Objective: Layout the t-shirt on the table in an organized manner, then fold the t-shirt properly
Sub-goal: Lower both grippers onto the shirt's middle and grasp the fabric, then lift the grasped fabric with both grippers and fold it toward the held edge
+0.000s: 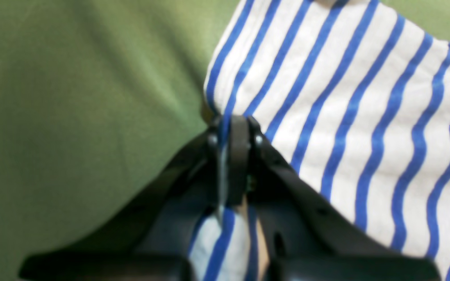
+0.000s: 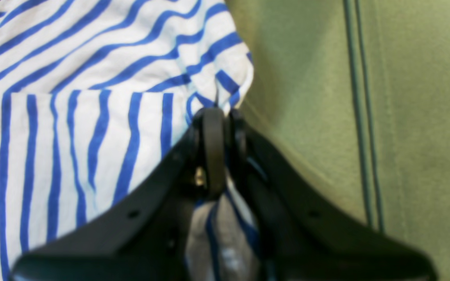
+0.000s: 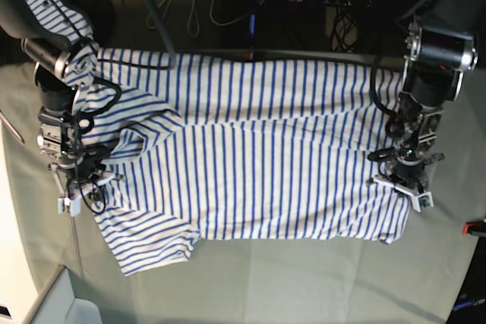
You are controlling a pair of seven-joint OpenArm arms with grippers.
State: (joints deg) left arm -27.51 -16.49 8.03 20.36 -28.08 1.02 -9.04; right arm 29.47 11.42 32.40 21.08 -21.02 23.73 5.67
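Left wrist view shows you the left gripper [image 1: 233,128] clenched on a pinch of the t-shirt [image 1: 358,117], striped cloth bunched between the jaws and the green table [image 1: 72,117] beside it. In the right wrist view your right gripper [image 2: 219,117] is likewise clamped on a gathered edge of the shirt, with a straight seam [image 2: 361,117] running along the table further off. From the base view, you see the shirt spread wide across the table, one gripper at each side edge.
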